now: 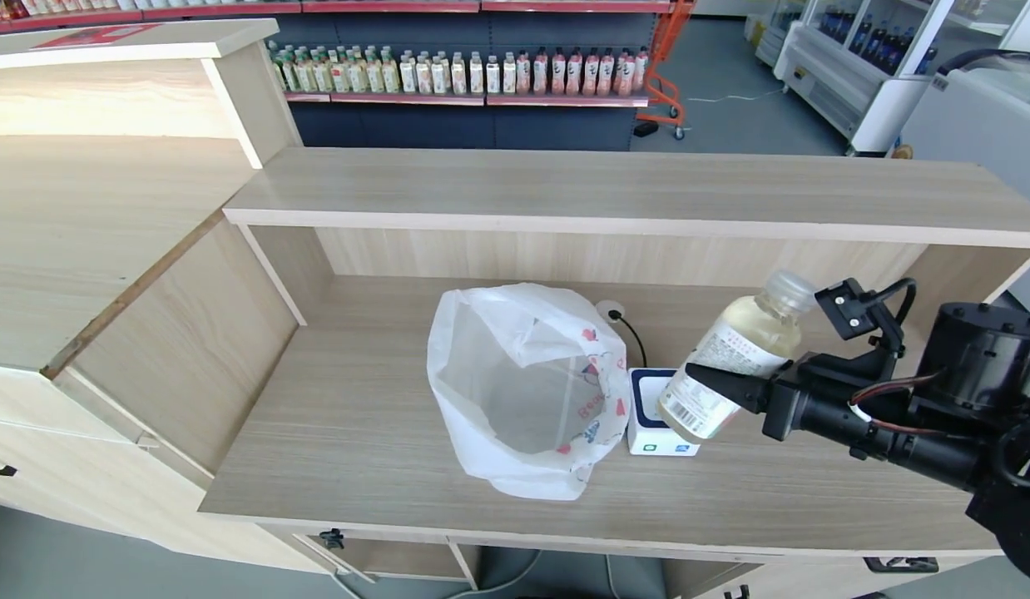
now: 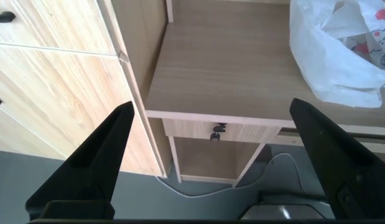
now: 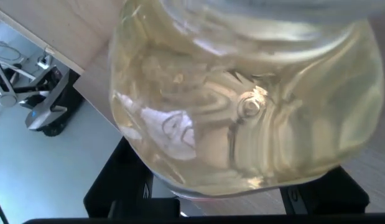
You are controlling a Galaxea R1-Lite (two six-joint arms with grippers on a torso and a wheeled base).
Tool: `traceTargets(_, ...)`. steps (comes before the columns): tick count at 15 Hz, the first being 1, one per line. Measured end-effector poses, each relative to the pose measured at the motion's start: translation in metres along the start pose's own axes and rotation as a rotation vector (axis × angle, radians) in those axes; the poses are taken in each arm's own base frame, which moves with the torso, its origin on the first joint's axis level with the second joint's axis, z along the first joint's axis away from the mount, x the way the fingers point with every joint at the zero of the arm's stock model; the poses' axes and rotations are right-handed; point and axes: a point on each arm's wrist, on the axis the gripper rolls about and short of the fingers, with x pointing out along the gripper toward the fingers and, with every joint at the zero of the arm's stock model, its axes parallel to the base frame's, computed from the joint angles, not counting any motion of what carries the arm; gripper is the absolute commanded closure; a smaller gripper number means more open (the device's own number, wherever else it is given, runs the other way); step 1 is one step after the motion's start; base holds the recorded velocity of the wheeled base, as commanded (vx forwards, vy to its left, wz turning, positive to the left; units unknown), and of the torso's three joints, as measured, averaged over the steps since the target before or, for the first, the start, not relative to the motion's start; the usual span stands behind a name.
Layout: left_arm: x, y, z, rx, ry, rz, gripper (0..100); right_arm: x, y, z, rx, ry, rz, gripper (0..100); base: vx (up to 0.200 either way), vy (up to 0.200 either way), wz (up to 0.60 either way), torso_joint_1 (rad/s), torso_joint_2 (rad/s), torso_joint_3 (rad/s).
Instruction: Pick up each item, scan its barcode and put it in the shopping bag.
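My right gripper (image 1: 735, 384) is shut on a clear bottle of pale yellow drink (image 1: 735, 366) with a white label and a clear cap. It holds the bottle tilted, base down, just above the small white barcode scanner (image 1: 658, 416) on the counter. The bottle's upper part sits very close to the right wrist camera, between the dark fingers. A white plastic shopping bag (image 1: 527, 387) stands open directly left of the scanner. My left gripper (image 2: 217, 168) is open, raised in front of the counter's front edge, with nothing between its fingers (image 2: 92, 162). The bag's corner (image 2: 341, 50) lies on the counter beyond it.
The wooden counter (image 1: 357, 433) has a raised back shelf (image 1: 631, 187) and a side panel on the left. A black cable (image 1: 631, 337) runs from the scanner to a hole in the counter. Drawers and a keyed lock (image 2: 217, 130) sit under the front edge.
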Motion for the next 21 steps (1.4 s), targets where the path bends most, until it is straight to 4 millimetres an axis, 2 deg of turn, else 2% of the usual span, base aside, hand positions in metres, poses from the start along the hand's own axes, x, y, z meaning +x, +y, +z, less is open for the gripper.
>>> traceTargets(4,0.000,0.000,0.000,0.000,0.000,0.000,0,0.017,-0.005,0.000,-0.004,-0.005,-0.011,100,0.000,0.050,0.00,-0.001,0.00,0.002)
traceTargets(7,0.000,0.000,0.000,0.000,0.000,0.000,0,0.042,-0.019,-0.011,-0.047,0.012,-0.107,100,0.000,0.000,0.00,0.000,0.00,0.000)
traceTargets(9,0.000,0.000,0.000,0.000,0.000,0.000,0,0.061,-0.018,-0.020,-0.065,0.020,-0.088,100,0.000,0.000,0.00,0.000,0.00,0.000)
traceTargets(14,0.000,0.000,0.000,0.000,0.000,0.000,0,0.099,-0.016,-0.060,-0.144,0.098,-0.028,100,0.000,0.000,0.00,0.000,0.00,0.000)
traceTargets(19,0.000,0.000,0.000,0.000,0.000,0.000,0,0.138,-0.026,-0.087,-0.265,0.115,-0.048,100,0.000,0.000,0.00,0.000,0.00,0.000)
traceTargets(20,0.000,0.000,0.000,0.000,0.000,0.001,0,0.144,-0.028,-0.091,-0.291,0.115,-0.052,0,0.000,0.000,0.00,0.000,0.00,0.000)
traceTargets(21,0.000,0.000,0.000,0.000,0.000,0.000,0,0.150,-0.030,-0.094,-0.315,0.112,-0.059,0,0.000,0.000,0.00,0.000,0.00,0.000)
